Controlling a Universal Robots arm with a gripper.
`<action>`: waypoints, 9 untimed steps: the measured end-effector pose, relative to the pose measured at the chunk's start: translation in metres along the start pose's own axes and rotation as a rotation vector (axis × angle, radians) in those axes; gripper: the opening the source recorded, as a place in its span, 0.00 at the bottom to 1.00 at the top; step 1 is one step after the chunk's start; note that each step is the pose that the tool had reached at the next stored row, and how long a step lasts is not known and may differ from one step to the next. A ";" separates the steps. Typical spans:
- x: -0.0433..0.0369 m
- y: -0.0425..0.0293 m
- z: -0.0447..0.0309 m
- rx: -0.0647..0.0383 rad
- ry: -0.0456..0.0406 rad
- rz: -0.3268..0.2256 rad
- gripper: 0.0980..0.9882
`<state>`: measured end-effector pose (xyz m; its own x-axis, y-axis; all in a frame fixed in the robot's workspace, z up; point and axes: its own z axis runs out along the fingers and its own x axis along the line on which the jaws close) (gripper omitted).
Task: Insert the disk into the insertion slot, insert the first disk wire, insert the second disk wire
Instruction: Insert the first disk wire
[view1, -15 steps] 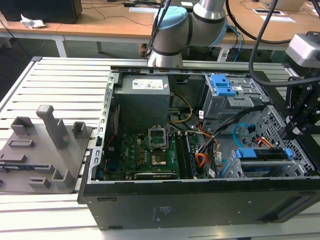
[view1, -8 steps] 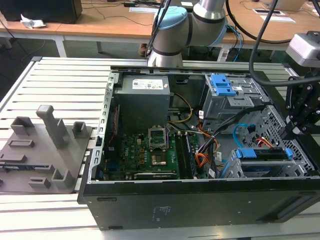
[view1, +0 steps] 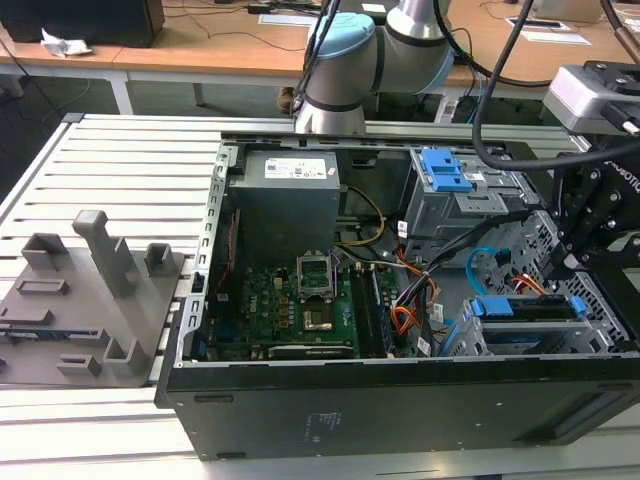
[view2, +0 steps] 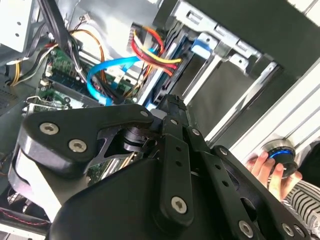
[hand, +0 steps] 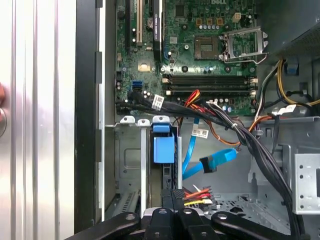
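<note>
Hovers near the power plug (hand: 173, 193) of the red-yellow-black wires with the gripper (hand: 172, 210) closed and empty, right at the end of the disk (hand: 164, 149). Sits blue-handled in the insertion slot (hand: 127, 165). Hangs unplugged just beside: blue data cable (hand: 216, 162). Crowds above: thick black cable bundle (hand: 240, 132), crossing below the motherboard (hand: 200, 45).

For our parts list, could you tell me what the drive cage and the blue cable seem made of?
The drive cage looks like sheet steel: dull grey, punched with holes. The blue cable seems plastic-sheathed: smooth, flat, bending freely.
</note>
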<state>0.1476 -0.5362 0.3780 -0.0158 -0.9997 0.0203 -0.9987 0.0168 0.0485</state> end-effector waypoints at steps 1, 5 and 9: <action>0.0001 0.0025 0.0001 0.000 0.0000 0.000 0.01; 0.0002 0.0070 0.0004 0.000 0.0000 0.000 0.01; 0.0001 0.0073 0.0004 0.000 0.0000 0.000 0.01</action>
<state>0.1403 -0.5362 0.3779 -0.0158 -0.9997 0.0203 -0.9987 0.0168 0.0484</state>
